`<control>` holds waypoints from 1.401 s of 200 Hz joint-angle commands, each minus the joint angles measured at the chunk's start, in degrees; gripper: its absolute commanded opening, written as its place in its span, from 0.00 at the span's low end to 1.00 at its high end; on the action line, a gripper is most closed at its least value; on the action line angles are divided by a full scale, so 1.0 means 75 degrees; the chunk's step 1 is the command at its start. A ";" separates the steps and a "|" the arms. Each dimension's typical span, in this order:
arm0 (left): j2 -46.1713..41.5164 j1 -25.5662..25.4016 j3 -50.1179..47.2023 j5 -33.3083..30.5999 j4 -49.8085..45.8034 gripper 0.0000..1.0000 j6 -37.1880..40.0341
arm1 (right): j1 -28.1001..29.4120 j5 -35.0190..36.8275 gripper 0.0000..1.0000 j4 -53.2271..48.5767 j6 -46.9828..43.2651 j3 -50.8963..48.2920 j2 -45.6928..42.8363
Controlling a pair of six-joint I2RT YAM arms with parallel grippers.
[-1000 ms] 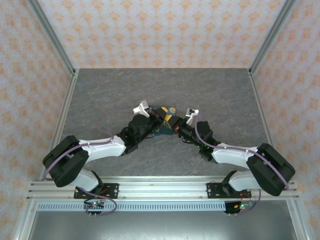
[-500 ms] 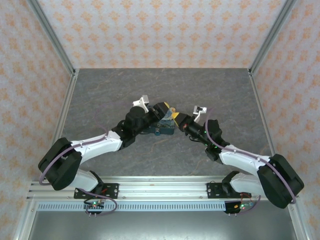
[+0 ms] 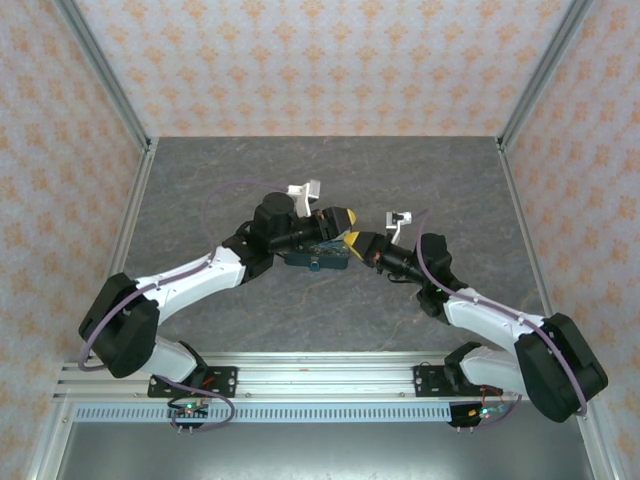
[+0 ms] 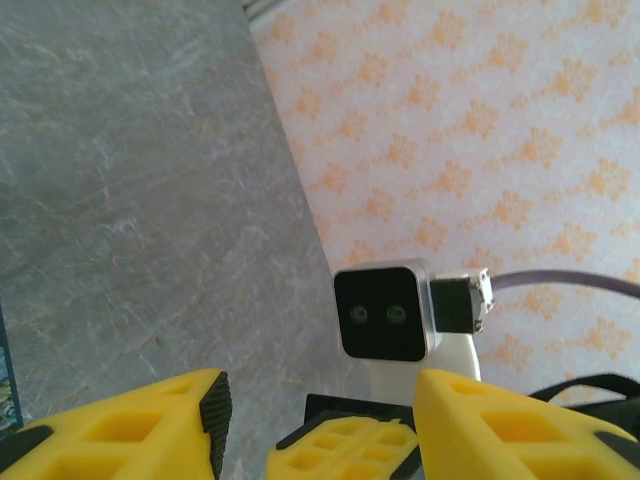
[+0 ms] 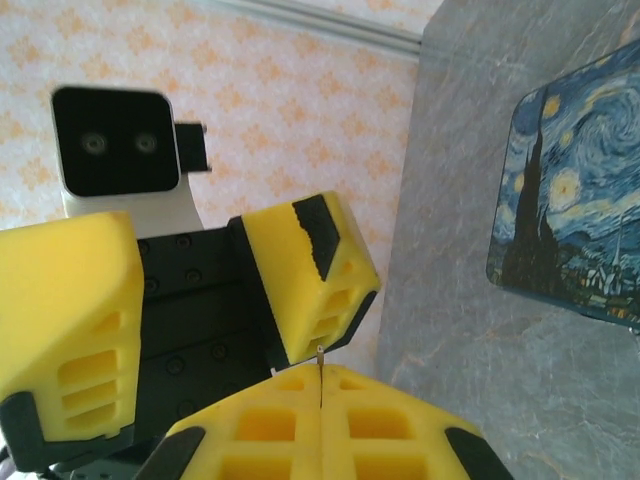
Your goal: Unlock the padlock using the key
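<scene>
Since I see no key put into any padlock, I judge the unlocking barely begun. The key has yet to reach the keyhole and turn, and I can find neither keyhole nor shackle in any view.

On the left, the left tool stands wide, its yellow fingers well apart and gripping nothing. From above it hangs above the painted tin box's far right edge, facing the other arm.

The box sits between the two wrists, painted face up, and neither tool grips it.

On the right, the right tool is pinched tight. A thin metal tip pokes from the seam between its fingers. I take that for the key, though too little shows to be sure.
</scene>
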 commanded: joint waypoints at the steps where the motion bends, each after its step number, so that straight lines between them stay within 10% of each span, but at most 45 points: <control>1: 0.0179 0.0069 0.0221 0.0579 -0.0405 0.51 0.0423 | -0.0053 -0.0642 0.00 -0.0031 -0.0417 0.0303 0.0056; 280: 0.0682 0.0177 -0.0705 0.1296 0.0915 0.00 -0.0338 | -0.0220 -0.0363 0.00 -0.0070 -0.0592 0.0231 0.0160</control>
